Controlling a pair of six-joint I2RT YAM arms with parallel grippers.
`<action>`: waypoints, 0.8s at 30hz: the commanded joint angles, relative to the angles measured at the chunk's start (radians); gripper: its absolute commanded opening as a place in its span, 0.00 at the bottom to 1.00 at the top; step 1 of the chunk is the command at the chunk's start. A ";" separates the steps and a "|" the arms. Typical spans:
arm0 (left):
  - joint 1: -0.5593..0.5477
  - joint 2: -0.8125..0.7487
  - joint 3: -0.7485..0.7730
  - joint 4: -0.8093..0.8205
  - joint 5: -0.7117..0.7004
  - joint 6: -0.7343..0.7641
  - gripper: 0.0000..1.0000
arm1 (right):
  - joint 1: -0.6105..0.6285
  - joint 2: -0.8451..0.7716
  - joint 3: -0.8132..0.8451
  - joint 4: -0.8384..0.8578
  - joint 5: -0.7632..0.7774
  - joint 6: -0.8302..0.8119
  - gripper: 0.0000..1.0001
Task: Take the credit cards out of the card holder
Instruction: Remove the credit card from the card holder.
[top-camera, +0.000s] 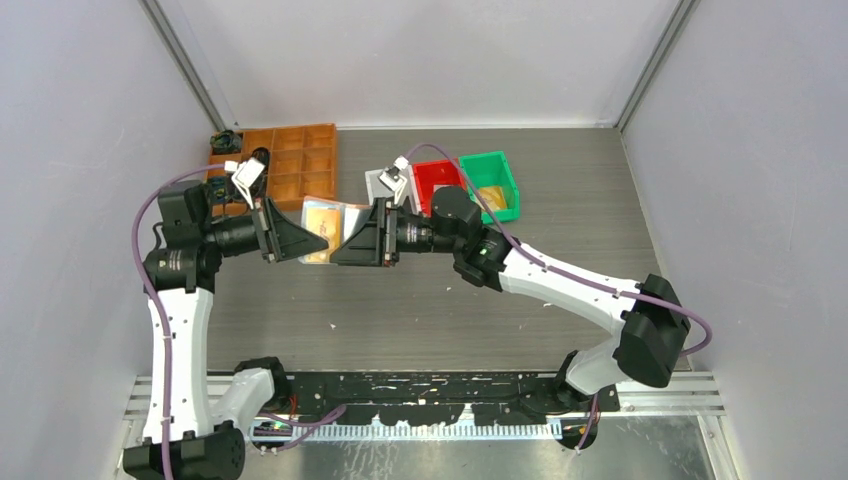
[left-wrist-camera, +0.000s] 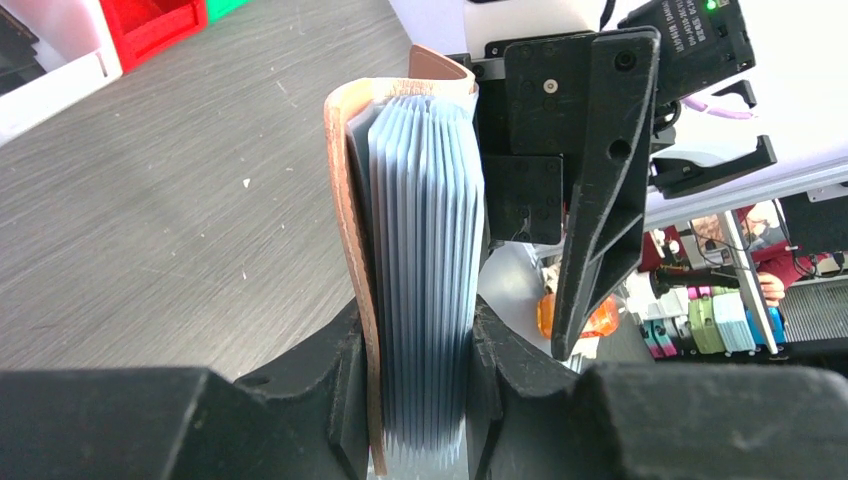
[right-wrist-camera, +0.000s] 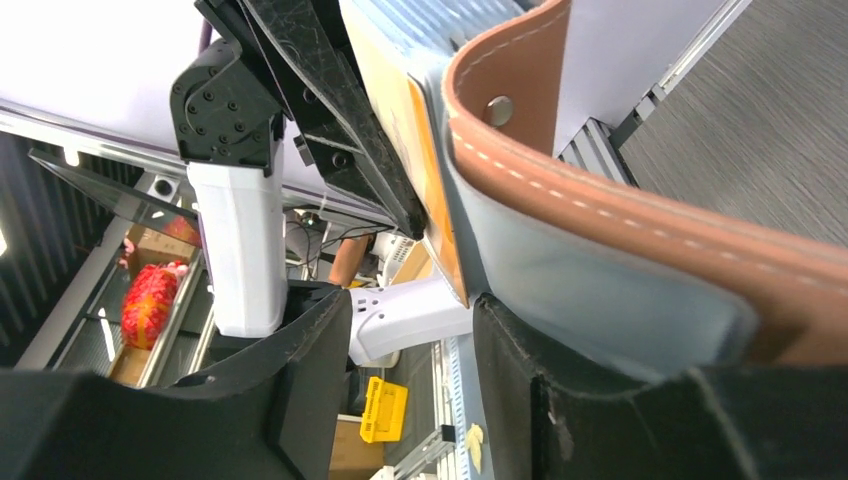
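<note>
The card holder (left-wrist-camera: 420, 250) stands end-on in the left claw (left-wrist-camera: 420, 340). Its long axis runs straight out from between the fingers towards the right claw (left-wrist-camera: 590, 180). The left claw is closed on it, one finger against the salmon-pink leather cover and the other against the fanned grey pockets. The cover runs up one side of the pockets and curls over their far end.

From the top camera the one card holder (top-camera: 328, 228) hangs above the desk (top-camera: 420, 300), midway between the two arms. The left claw (top-camera: 318, 240) is on one side of it and the right claw (top-camera: 345, 245) is just on the other, the two facing each other tip to tip.

In the right wrist view the holder (right-wrist-camera: 600, 230) crosses the frame at a slant. Its stitched leather edge and one metal snap are uppermost, with a grey pocket below them resting on one finger. One yellowish-orange card (right-wrist-camera: 415, 160) shows flat against the pockets, and its lower corner reaches into the gap of the right claw (right-wrist-camera: 412, 330). That claw's jaws stand apart with nothing pinched between them. No other card can be told apart.

Behind the arms sit three small bins side by side, one white (top-camera: 378, 180), one red (top-camera: 437, 178) and one green (top-camera: 505, 170). One orange compartment tray (top-camera: 300, 160) sits to the left of them.
</note>
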 joint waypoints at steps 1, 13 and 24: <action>-0.014 -0.064 0.020 0.062 0.209 -0.122 0.24 | -0.046 -0.018 0.039 0.043 0.038 -0.002 0.53; -0.013 -0.115 -0.013 0.068 0.200 -0.184 0.09 | -0.074 0.031 0.124 0.029 0.062 -0.017 0.48; -0.013 -0.095 0.001 0.137 0.138 -0.245 0.10 | -0.072 0.057 0.026 0.137 0.055 0.074 0.44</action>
